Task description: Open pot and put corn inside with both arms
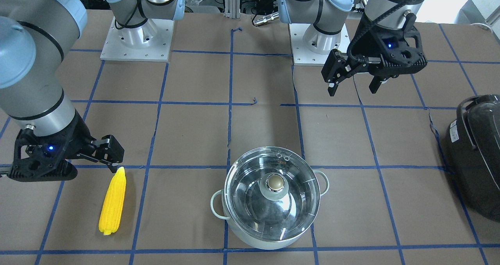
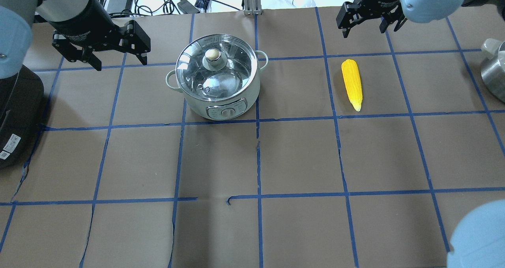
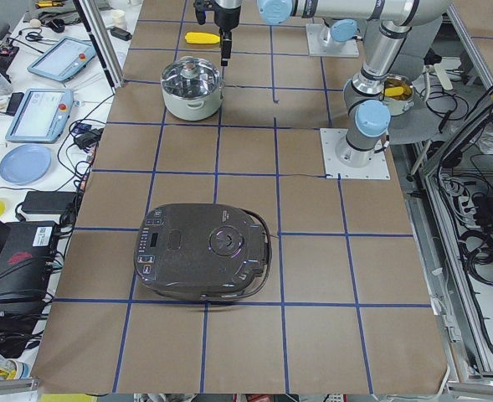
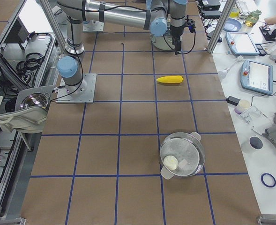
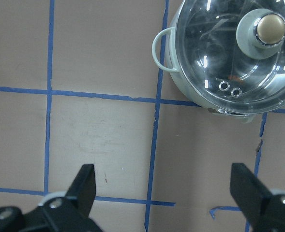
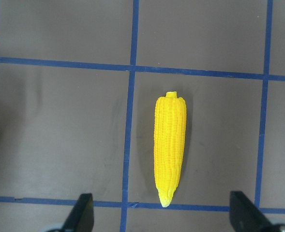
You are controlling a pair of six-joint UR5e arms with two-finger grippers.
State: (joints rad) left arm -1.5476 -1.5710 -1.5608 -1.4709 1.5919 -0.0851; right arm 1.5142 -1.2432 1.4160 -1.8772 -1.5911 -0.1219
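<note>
**Steel pot (image 1: 269,239) sitting lidded, corn (image 1: 113,201) lying loose, both grippers hanging open**

Nearest the front-facing camera, the pot is standing upright on the brown paper (image 1: 187,132). Its pale mint-green wall is curving round a polished steel inside. The glass lid (image 1: 250,187) is sitting flat on the rim and closing it, with the brass-coloured knob (image 1: 275,182) rising at its middle. Through the glass the shiny steel bottom is showing. Two small loop handles are sticking out on opposite sides, and in the overhead view a panel with a dial (image 2: 227,111) is facing the robot.

Well apart from the pot, toward the robot's right, the corn is lying flat on the paper. It is bright yellow plastic, ridged with rows of kernels, and it is tapering to a point that is aiming at the robot.

Farther back, the right gripper (image 2: 363,32) is hovering above the corn with its jaws spread wide, gripping nothing. In its wrist view the pointed tip is lying between the two fingers (image 6: 82,215), below them and not touching. Even farther back, the left gripper (image 1: 352,92) is hanging with its jaws likewise wide apart and empty. Its wrist view is showing the pot off to one side of the gap, beyond the fingertips and apart from them.

A black appliance (image 1: 478,159) with a handle is resting on the paper on the robot's left. Blue tape (image 1: 230,81) is marking a grid across the paper, and farthest back the two arm bases (image 1: 136,34) are standing on white plates.
</note>
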